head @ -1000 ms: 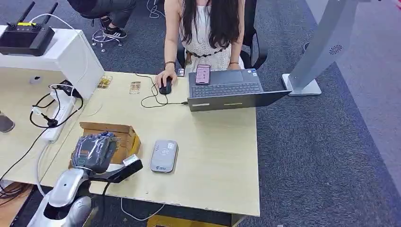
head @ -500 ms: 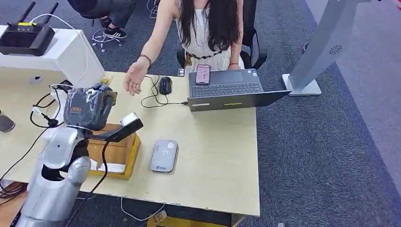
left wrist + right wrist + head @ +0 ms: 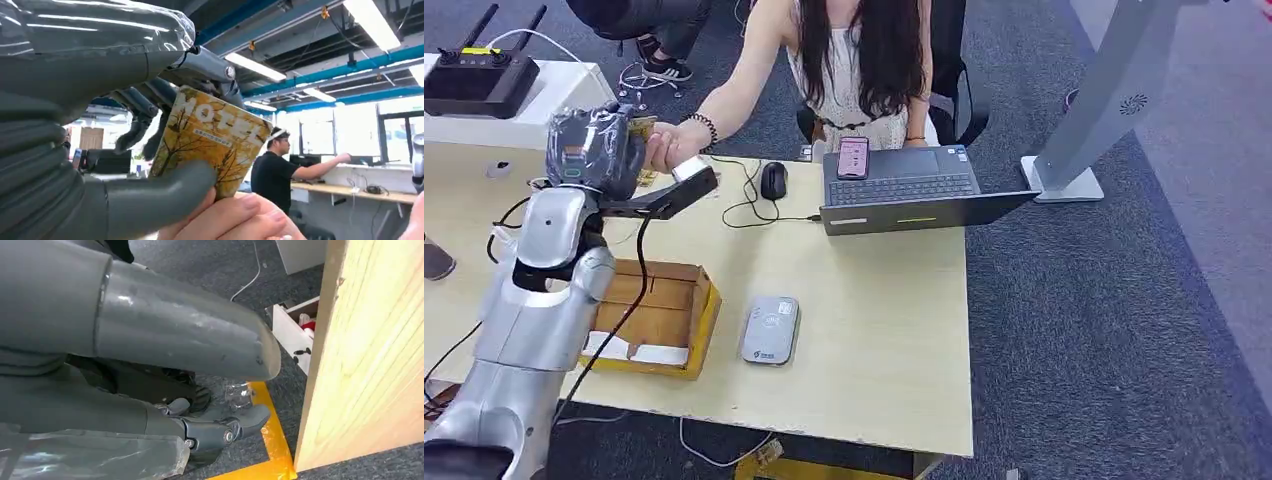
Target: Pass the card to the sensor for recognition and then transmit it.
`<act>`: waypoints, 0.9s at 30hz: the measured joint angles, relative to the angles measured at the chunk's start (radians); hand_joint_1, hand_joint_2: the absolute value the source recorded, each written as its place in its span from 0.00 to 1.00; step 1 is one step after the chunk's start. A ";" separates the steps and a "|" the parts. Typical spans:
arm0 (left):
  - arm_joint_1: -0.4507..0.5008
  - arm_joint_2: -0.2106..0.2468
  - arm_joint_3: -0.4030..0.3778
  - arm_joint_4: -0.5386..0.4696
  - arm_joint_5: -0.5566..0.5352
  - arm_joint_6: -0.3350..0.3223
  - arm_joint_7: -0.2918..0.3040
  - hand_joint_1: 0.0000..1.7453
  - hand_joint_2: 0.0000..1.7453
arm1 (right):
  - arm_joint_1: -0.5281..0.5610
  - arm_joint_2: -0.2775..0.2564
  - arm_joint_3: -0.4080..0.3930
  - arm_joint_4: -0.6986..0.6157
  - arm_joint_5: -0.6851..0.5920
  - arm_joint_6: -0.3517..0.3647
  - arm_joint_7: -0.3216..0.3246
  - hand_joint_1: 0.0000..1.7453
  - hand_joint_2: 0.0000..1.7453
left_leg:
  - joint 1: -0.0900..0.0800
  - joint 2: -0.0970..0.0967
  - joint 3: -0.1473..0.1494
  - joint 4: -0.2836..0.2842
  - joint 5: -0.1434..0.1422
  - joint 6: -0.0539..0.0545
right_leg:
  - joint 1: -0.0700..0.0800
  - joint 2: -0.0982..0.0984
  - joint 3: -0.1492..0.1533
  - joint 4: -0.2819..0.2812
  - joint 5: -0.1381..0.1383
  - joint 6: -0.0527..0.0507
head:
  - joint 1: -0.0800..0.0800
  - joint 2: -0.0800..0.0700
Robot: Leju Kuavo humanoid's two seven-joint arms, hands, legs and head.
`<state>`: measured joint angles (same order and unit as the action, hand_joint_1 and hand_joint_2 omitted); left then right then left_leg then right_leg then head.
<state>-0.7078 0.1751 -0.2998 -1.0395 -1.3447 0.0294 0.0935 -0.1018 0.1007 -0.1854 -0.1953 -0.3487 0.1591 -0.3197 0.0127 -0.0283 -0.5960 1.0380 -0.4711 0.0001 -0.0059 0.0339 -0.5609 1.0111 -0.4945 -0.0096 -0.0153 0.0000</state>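
My left hand is raised over the table's far left and holds a yellow card printed with autumn trees. In the left wrist view the card sits pinched between my thumb and dark fingers. A person's hand reaches across and its fingertips grip the card's free end. The grey card sensor lies flat on the table near the front edge, well below and right of the card. My right hand hangs beside the table's wooden side, holding nothing, fingers loosely apart.
An open cardboard box sits left of the sensor under my left forearm. A laptop with a phone on it, a mouse and cables lie at the far side. A seated person faces me. A power strip lies at left.
My left arm lifted the card from beside the box up and away toward the person. The person's hand left the mouse, reached over and now grips the card.
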 joint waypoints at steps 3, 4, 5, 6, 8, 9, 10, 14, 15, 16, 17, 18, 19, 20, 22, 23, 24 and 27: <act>0.000 0.000 0.000 0.031 0.015 0.019 0.000 0.00 1.00 | 0.004 -0.001 0.000 0.001 -0.002 0.000 -0.003 0.00 0.00 | 0.000 0.000 0.000 0.000 0.000 0.000 | 0.000 0.000 0.000 0.000 0.000 0.000 | 0.000 0.000; 0.000 0.000 0.000 0.039 0.021 0.029 0.000 0.00 1.00 | 0.005 -0.001 0.000 0.002 -0.005 0.000 -0.003 0.00 0.00 | 0.000 0.000 0.000 0.000 0.000 0.000 | 0.000 0.000 0.000 0.000 0.000 0.000 | 0.000 0.000; 0.001 0.000 0.000 0.045 0.022 0.036 0.000 0.00 1.00 | 0.005 -0.002 0.000 0.002 -0.005 0.000 -0.004 0.00 0.00 | 0.000 0.000 0.000 0.000 0.000 0.000 | 0.000 0.000 0.000 0.000 0.000 0.000 | 0.000 0.000; 0.002 0.000 0.000 0.050 0.027 0.043 -0.002 0.00 1.00 | 0.005 -0.002 0.000 0.003 -0.006 0.001 -0.006 0.00 0.00 | 0.000 0.000 0.000 0.000 0.000 0.000 | 0.000 0.000 0.000 0.000 0.000 0.000 | 0.000 0.000; 0.014 0.000 0.003 0.051 0.051 0.064 -0.013 0.00 1.00 | 0.005 -0.003 -0.001 0.003 -0.008 0.001 -0.010 0.00 0.00 | 0.000 0.000 0.000 0.000 0.000 0.000 | 0.000 0.000 0.000 0.000 0.000 0.000 | 0.000 0.000; 0.023 0.000 0.004 0.051 0.064 0.071 -0.020 0.00 1.00 | 0.006 -0.003 -0.002 0.003 -0.008 0.002 -0.013 0.00 0.00 | 0.000 0.000 0.000 0.000 0.000 0.000 | 0.000 0.000 0.000 0.000 0.000 0.000 | 0.000 0.000; 0.037 0.001 0.008 0.041 0.092 0.078 -0.037 0.00 1.00 | 0.007 -0.003 -0.002 0.003 -0.008 0.004 -0.018 0.00 0.00 | 0.000 0.000 -0.001 0.000 0.000 0.000 | 0.000 0.000 0.000 0.000 0.000 0.000 | 0.000 0.000; 0.105 0.004 0.040 -0.025 0.176 0.092 -0.088 0.00 1.00 | 0.014 -0.003 -0.003 0.003 -0.008 0.006 -0.029 0.00 0.00 | 0.000 0.000 -0.001 0.000 0.000 0.000 | 0.000 0.000 0.000 0.000 0.000 0.000 | 0.000 0.000; 0.121 0.005 0.049 -0.042 0.200 0.093 -0.104 0.00 1.00 | 0.015 -0.003 -0.004 0.003 -0.008 0.008 -0.032 0.00 0.00 | 0.000 0.000 -0.001 0.000 0.000 0.000 | 0.000 0.000 0.000 0.000 0.000 0.000 | 0.000 0.000; 0.140 0.007 0.058 -0.059 0.227 0.093 -0.120 0.00 1.00 | 0.016 -0.003 -0.005 0.003 -0.009 0.011 -0.037 0.00 0.00 | 0.000 0.000 -0.001 -0.001 0.000 0.000 | 0.000 0.000 0.000 0.000 0.000 0.000 | 0.000 0.000; 0.167 0.009 0.075 -0.094 0.297 0.089 -0.152 0.00 1.00 | 0.018 -0.003 -0.006 0.003 -0.012 0.015 -0.044 0.00 0.00 | 0.000 0.000 -0.001 -0.001 0.000 0.000 | 0.000 0.000 0.000 0.000 0.000 0.000 | 0.000 0.000; 0.203 0.011 0.091 -0.132 0.381 0.072 -0.189 0.00 1.00 | 0.020 -0.003 -0.009 0.003 -0.018 0.018 -0.051 0.00 0.00 | 0.000 0.001 -0.001 -0.001 0.000 0.000 | 0.000 0.001 0.000 0.000 0.000 0.000 | 0.000 0.000; 0.249 0.011 0.116 -0.186 0.517 0.033 -0.243 0.00 1.00 | 0.022 -0.003 -0.012 0.003 -0.025 0.019 -0.062 0.00 0.00 | 0.000 0.002 -0.001 -0.001 -0.001 0.000 | 0.000 0.002 0.000 0.000 0.000 0.000 | 0.000 0.000; 0.310 0.011 0.147 -0.247 0.667 -0.014 -0.293 0.00 1.00 | 0.027 -0.003 -0.016 0.003 -0.032 0.019 -0.070 0.00 0.00 | 0.000 0.004 0.000 -0.001 -0.002 0.000 | 0.000 0.004 -0.001 0.000 -0.001 0.000 | 0.000 0.000; 0.457 0.012 0.229 -0.384 0.983 -0.111 -0.389 0.00 1.00 | 0.036 -0.003 -0.031 0.003 -0.051 0.015 -0.087 0.00 0.00 | 0.000 0.008 0.000 -0.002 -0.004 -0.002 | 0.000 0.008 -0.001 0.001 -0.002 0.000 | 0.000 0.000; 0.540 0.015 0.289 -0.463 1.130 -0.163 -0.434 0.00 1.00 | 0.042 -0.003 -0.040 0.003 -0.057 0.013 -0.093 0.00 0.00 | 0.000 0.012 0.001 -0.002 -0.006 -0.001 | 0.000 0.012 -0.001 0.001 -0.003 -0.002 | 0.000 0.000; 0.609 0.017 0.351 -0.529 1.224 -0.211 -0.467 0.00 1.00 | 0.050 -0.003 -0.047 0.003 -0.061 0.007 -0.097 0.00 0.00 | 0.000 0.013 0.001 -0.002 -0.007 -0.001 | 0.000 0.013 -0.002 0.000 -0.003 -0.002 | 0.000 0.000; 0.762 0.003 0.566 -0.658 1.431 -0.408 -0.507 0.00 1.00 | 0.067 -0.008 -0.069 0.005 -0.072 -0.039 -0.093 0.00 0.00 | 0.000 0.011 0.000 -0.002 -0.008 0.000 | 0.000 0.010 -0.001 0.000 -0.007 -0.002 | -0.002 0.000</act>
<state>0.0543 0.1785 0.2665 -1.6977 0.0862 -0.3783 -0.4131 -0.0345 0.0931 -0.2548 -0.1907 -0.4211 0.1199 -0.4125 0.0126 -0.0177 -0.5959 1.0365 -0.4789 -0.0002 -0.0060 0.0437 -0.5624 1.0113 -0.5014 -0.0111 -0.0168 0.0000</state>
